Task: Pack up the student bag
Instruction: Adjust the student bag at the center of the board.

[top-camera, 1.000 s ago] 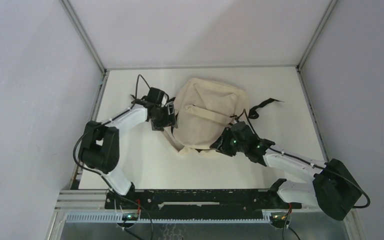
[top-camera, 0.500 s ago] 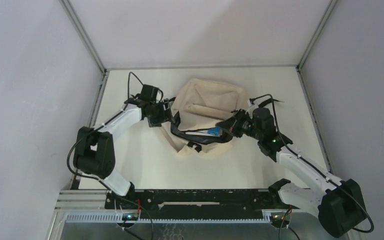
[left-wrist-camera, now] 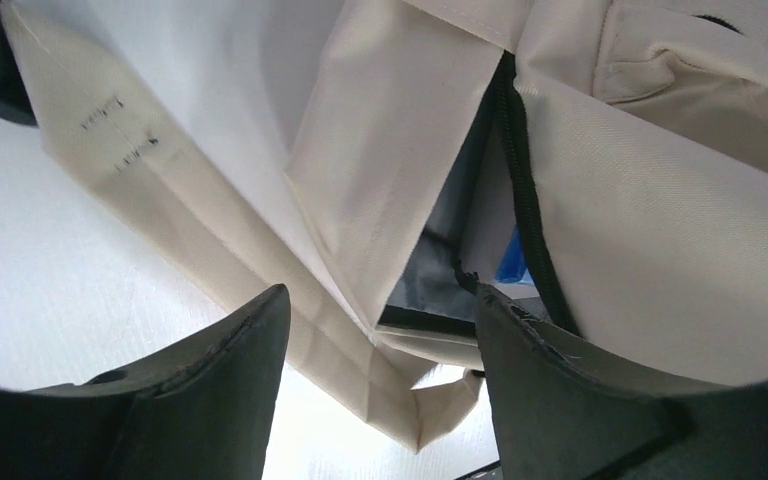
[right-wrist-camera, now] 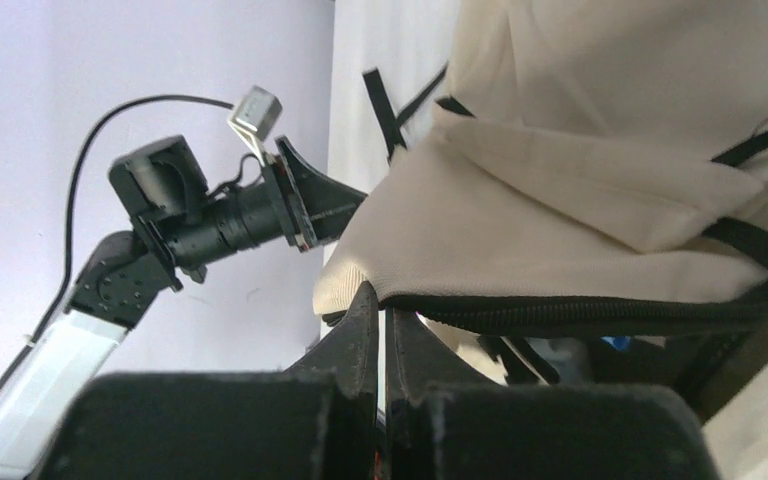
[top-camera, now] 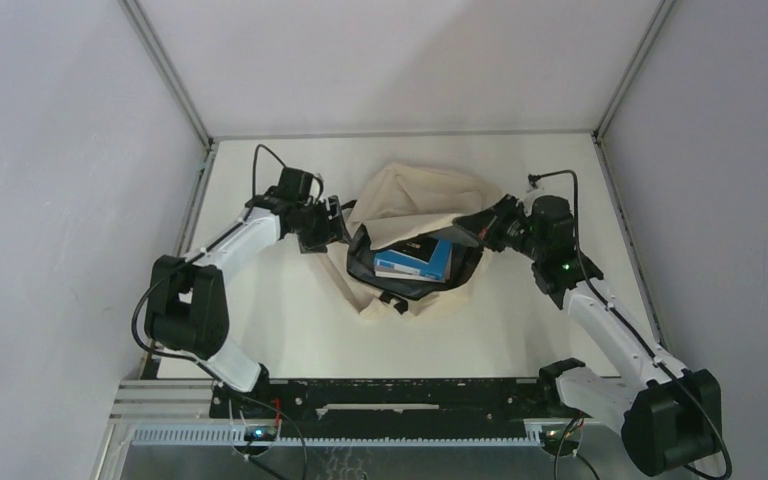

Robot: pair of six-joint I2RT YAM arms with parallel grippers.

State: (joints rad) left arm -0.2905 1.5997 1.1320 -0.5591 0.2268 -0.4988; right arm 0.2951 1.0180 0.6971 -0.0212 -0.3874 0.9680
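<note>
The cream student bag [top-camera: 412,188] lies mid-table with its black-zippered mouth pulled open. A blue notebook [top-camera: 426,259] lies inside the dark lining. My right gripper [top-camera: 489,228] is at the bag's right side, shut on the zipper edge of the flap [right-wrist-camera: 560,310], and holds it up; its tips [right-wrist-camera: 384,296] pinch the cream fabric. My left gripper [top-camera: 334,228] is at the bag's left edge. In the left wrist view its jaws [left-wrist-camera: 380,300] stand wide apart, with a fold of the bag [left-wrist-camera: 400,180] just beyond them and a sliver of the blue notebook [left-wrist-camera: 512,265] inside.
Black straps [top-camera: 392,297] trail from the bag's near side, over a cream fold on the table. Metal frame rails [top-camera: 198,200] run along the table's left and right edges. The left arm [right-wrist-camera: 210,215] shows beyond the bag in the right wrist view.
My right gripper has drawn the flap up and out to the right, opening the bag wide and baring the blue notebook. My left gripper shifted slightly back along the bag's left edge.
</note>
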